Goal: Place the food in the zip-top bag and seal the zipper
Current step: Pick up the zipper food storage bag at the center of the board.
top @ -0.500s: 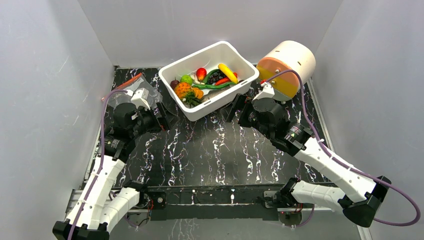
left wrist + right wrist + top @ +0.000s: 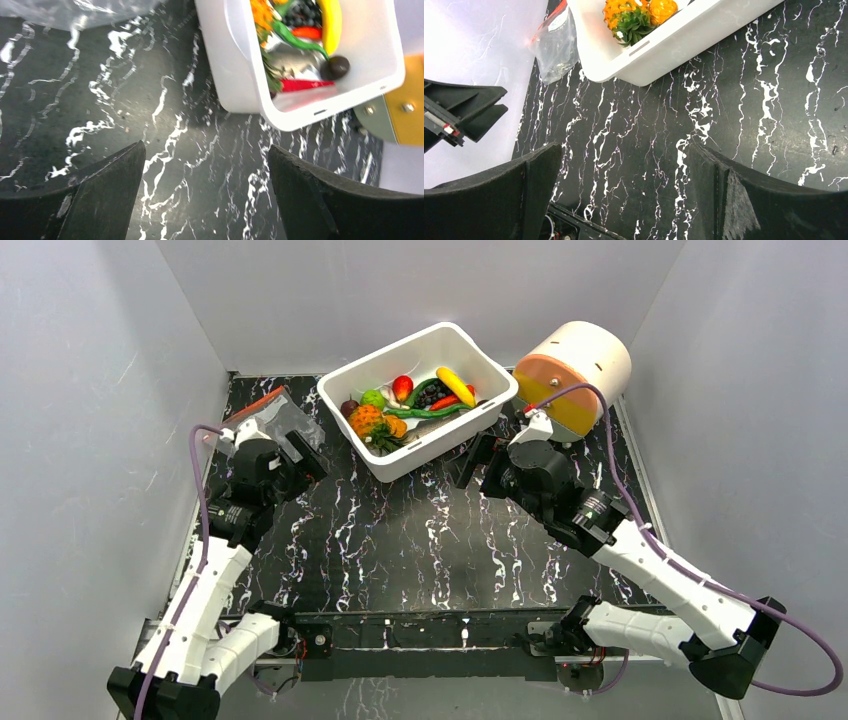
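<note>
The black marbled table (image 2: 420, 540) carries the white bin (image 2: 440, 445) at its far middle. The zip-top bag (image 2: 288, 418) lies at the far left, just beyond my left gripper (image 2: 205, 150); whether its zipper (image 2: 250, 408) is sealed I cannot tell. My left and right gripper (image 2: 624, 147) both hang over bare table, jaws spread wide, holding nothing. The food (image 2: 410, 400) sits heaped in the bin, the pineapple (image 2: 616, 9) at its near corner

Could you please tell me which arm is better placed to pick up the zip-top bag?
Left. The left arm, jaws open, hovers beside the zip-top bag; the right arm is beyond the white bin, farther away.
</note>
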`<state>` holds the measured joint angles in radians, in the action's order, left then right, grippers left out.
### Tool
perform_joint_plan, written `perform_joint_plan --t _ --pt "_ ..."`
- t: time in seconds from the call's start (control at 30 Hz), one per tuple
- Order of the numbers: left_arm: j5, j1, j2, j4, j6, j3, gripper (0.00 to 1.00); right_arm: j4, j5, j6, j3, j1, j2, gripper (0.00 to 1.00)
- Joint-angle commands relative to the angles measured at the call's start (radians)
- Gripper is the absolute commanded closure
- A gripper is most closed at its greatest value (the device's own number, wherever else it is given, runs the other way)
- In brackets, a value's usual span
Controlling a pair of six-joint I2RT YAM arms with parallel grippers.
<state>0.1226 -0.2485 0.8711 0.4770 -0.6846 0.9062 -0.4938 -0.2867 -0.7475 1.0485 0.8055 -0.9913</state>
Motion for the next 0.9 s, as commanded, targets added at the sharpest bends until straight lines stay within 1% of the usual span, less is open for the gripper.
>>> perform_joint_plan --t 0.0,0.1,0.2,0.33,0.43,0.6,0.7,0.8,0.87 --pt "0.212 0.006 0.041 0.021 -0.122 0.052 0.17 0.044 -0.043 0.039 -0.002 0.008 0.043 0.02" --pt "0.261 0.009 0.104 0.054 -0.231 0.084 0.24 0.037 -0.057 0.046 -0.006 0.007 0.067 0.02" --pt "0.321 0.011 0.165 0.112 -0.368 0.121 0.28 0.025 -0.069 0.046 -0.004 0.008 0.096 0.02" --pt "0.374 0.039 0.219 0.165 -0.562 0.151 0.38 0.018 -0.069 0.046 -0.008 0.008 0.123 0.02" --pt "0.336 0.095 0.256 0.186 -0.679 0.158 0.45 0.015 -0.050 0.045 -0.008 0.008 0.132 0.02" --pt "0.232 0.229 0.343 0.159 -0.812 0.133 0.52 0.027 -0.034 0.045 -0.033 0.007 0.139 0.02" --pt "0.228 0.272 0.405 0.137 -0.841 0.137 0.52 0.028 -0.005 0.040 -0.033 0.008 0.141 0.02" --pt "0.232 0.309 0.471 0.124 -0.861 0.150 0.49 0.043 0.005 0.015 -0.047 0.007 0.151 0.02" --pt "0.223 0.333 0.504 0.074 -0.846 0.137 0.45 0.052 0.010 0.005 -0.057 0.007 0.155 0.02"
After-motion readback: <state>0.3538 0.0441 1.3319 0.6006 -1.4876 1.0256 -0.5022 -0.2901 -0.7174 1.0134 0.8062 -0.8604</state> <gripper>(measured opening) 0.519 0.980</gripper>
